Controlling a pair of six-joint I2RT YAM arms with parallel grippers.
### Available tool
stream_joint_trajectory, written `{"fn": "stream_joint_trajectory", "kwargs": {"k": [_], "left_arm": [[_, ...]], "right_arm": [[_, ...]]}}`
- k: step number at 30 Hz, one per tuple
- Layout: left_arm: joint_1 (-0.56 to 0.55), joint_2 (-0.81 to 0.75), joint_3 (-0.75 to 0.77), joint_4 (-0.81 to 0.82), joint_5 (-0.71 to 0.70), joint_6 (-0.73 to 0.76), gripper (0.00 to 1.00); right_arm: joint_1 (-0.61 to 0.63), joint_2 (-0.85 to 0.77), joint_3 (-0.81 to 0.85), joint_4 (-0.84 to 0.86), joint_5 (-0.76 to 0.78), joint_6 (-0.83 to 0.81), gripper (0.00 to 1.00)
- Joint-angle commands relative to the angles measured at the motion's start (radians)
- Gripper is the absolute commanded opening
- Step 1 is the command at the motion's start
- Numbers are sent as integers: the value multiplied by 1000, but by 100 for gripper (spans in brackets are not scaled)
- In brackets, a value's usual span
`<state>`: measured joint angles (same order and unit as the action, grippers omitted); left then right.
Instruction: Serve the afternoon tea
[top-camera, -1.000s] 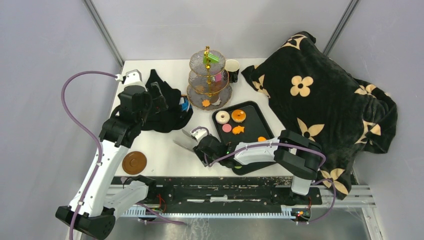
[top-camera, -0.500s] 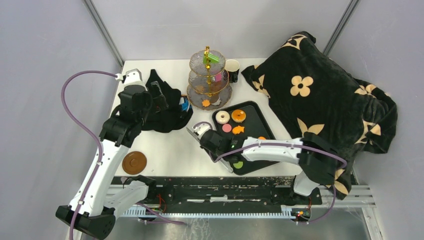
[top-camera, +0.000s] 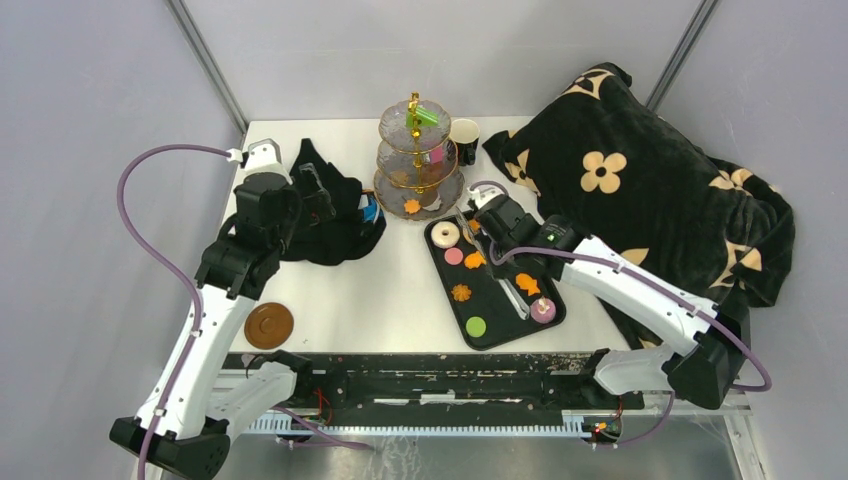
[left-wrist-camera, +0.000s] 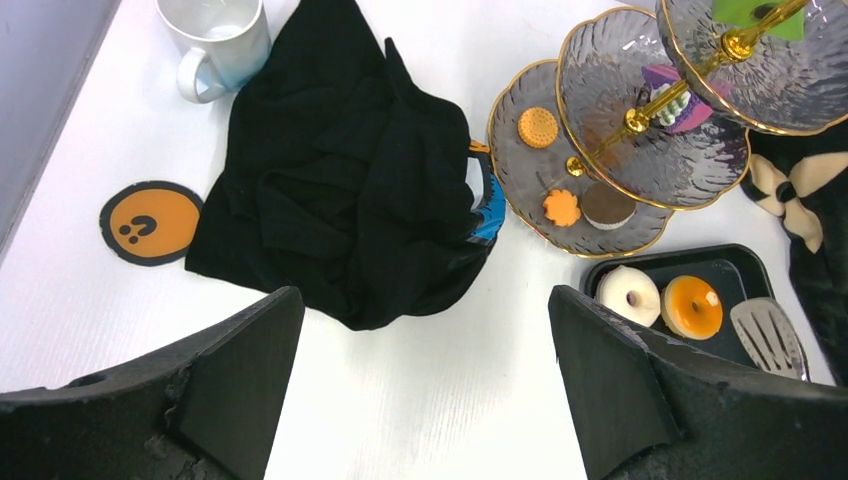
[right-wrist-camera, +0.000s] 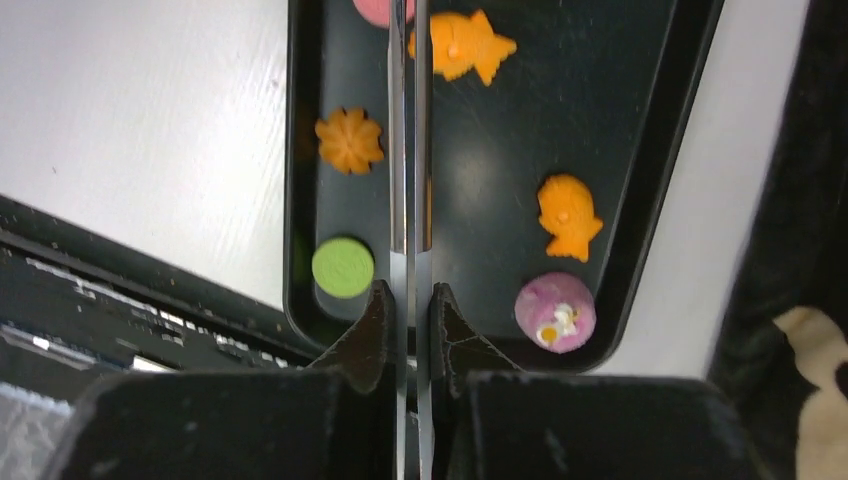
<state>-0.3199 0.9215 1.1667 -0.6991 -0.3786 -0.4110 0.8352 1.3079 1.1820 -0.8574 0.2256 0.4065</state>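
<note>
The treats lie on a black tray (top-camera: 497, 332): a white donut (top-camera: 446, 234), a pink disc (top-camera: 454, 256), an orange fish cookie (top-camera: 475, 260), an orange flower cookie (right-wrist-camera: 349, 140), a green disc (right-wrist-camera: 343, 266), another orange fish cookie (right-wrist-camera: 568, 216) and a pink round treat (right-wrist-camera: 556, 311). An orange donut (left-wrist-camera: 691, 306) sits beside the white one. My right gripper (right-wrist-camera: 410, 290) hangs over the tray's far end, shut on metal tongs (right-wrist-camera: 410, 150) that run lengthwise above the tray. My left gripper (left-wrist-camera: 425, 340) is open over a black cloth (left-wrist-camera: 350, 190).
A three-tier glass stand (top-camera: 420, 150) holding a few treats is behind the tray, with a paper cup (top-camera: 464, 133) beside it. The black flowered blanket (top-camera: 640, 190) fills the right side. A white mug (left-wrist-camera: 215, 40), an orange coaster (left-wrist-camera: 150, 222) and a brown coaster (top-camera: 269, 326) sit at the left.
My right arm swung from the table left of the tray up over the tray's far end, and its jaws closed on the tongs. The left arm stayed put.
</note>
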Motion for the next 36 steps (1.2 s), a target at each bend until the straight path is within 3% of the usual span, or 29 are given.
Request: {"fn": "stream_joint_trajectory", "kwargs": {"k": [1,3,7,16,22,36], "left_arm": [[7,5,-9,63,27,-7,99],[6,8,-6,68,31,-8,99],[7,9,-4,66,30,2,99],[7,6,-9,55,15,9,99],[6,18,-3,56,3,16,99],[6,20,-10,63,-5,21,99]], "right_arm": [[-41,-1,104,-184,-29,-28,1],[-74,3,101,-175,-58,-34,4],[-170,28,88,-127,-131,-37,20],[-305,94,86,-5,-216,-12,26],[-355,135,79,56,-268,21,39],[-428,161,25,119,-328,55,41]]}}
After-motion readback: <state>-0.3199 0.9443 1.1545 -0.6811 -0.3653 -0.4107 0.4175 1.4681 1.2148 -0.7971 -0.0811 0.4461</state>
